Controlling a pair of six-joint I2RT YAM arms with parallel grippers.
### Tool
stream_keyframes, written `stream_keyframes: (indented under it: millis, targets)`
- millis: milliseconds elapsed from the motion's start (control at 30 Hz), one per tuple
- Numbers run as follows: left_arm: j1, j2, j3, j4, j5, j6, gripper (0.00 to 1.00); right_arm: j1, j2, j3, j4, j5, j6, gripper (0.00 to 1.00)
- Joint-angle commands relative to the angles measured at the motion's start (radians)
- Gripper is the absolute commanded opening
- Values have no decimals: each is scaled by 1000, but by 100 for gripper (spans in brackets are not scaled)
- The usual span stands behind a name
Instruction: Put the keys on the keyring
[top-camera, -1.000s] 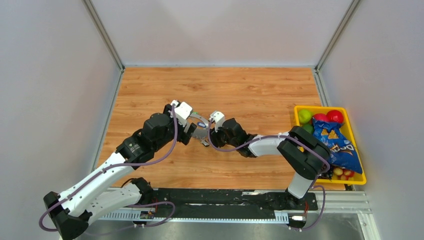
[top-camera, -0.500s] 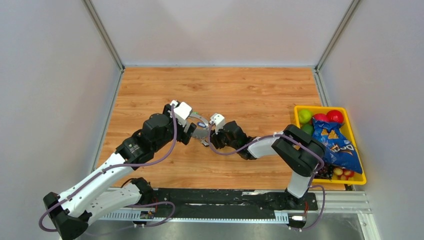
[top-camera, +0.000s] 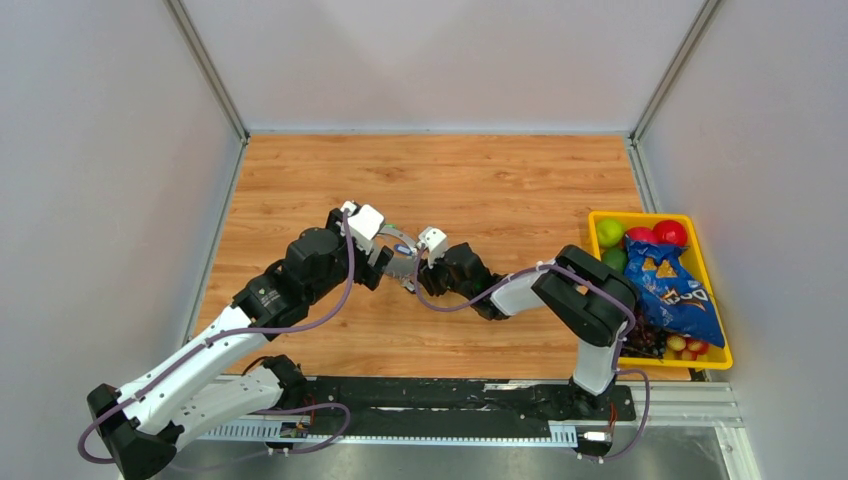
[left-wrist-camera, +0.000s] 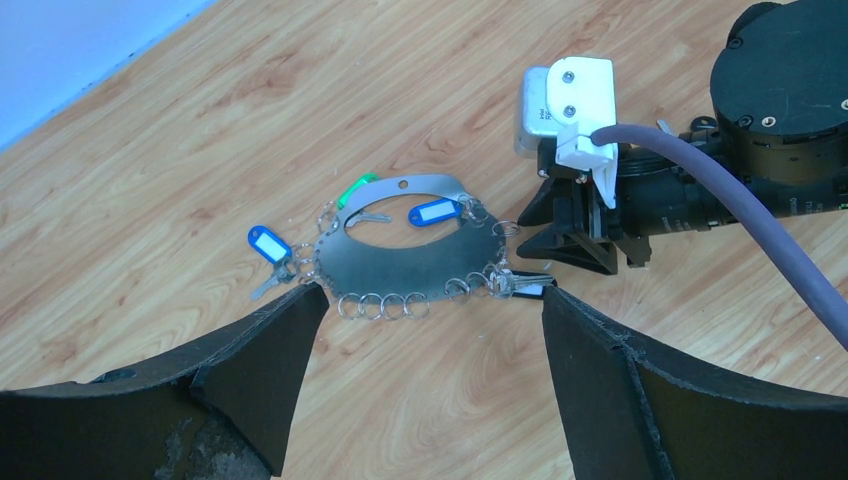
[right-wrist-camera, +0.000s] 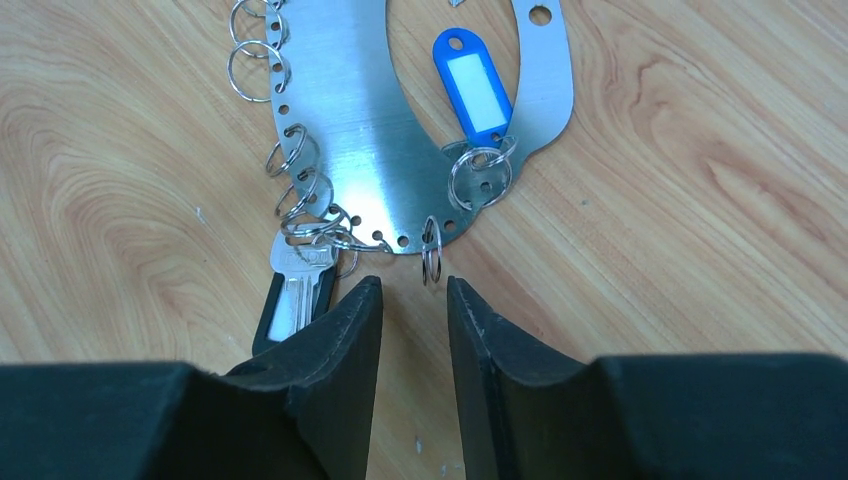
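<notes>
At the middle of the light wooden bench (top-camera: 480, 180), we see the left pincer (left-wrist-camera: 432, 296) spread wide and holding nothing. Its tips hover well above the bench, to the left of the flat silvery oval metal keyring (left-wrist-camera: 400, 262). The keyring lies flat on the wood, with small split rings (left-wrist-camera: 382, 305) along its rim. A small silvery key (left-wrist-camera: 268, 289) sits by a blue plastic tag (left-wrist-camera: 264, 243) at its left end. A black-headed silvery key (right-wrist-camera: 298, 292) hangs off the right-end rings, partly hidden by one finger of the right pincer (right-wrist-camera: 412, 290). That pincer is narrowed to a slim gap and grips nothing. Far right is a yellow plastic bin (top-camera: 598, 216).
</notes>
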Motion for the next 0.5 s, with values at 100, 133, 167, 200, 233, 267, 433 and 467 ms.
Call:
stream_keyframes:
  millis: [100,133,167,200,233,267,433,467]
  targets:
    - [3,-10,-7,36,8,5,91,5,36,26,52,15,-41,33]
    - [3,-9,-8,37,7,6,91,5,38,26,57,15,-41,32]
    - [3,-8,-9,38,8,5,91,4,42,27,59,15,-42,32]
    - [3,-7,-9,39,8,5,91,4,45,29,59,15,-44,30]
    - [3,-6,-9,40,8,5,91,5,47,32,58,17,-43,28]
    - [3,-7,-9,40,7,6,92,4,47,32,59,19,-44,27]
    - [3,-7,-12,42,7,7,92,4,48,30,70,27,-50,18]
    - [3,-7,-12,43,8,7,92,4,49,30,73,28,-52,15]
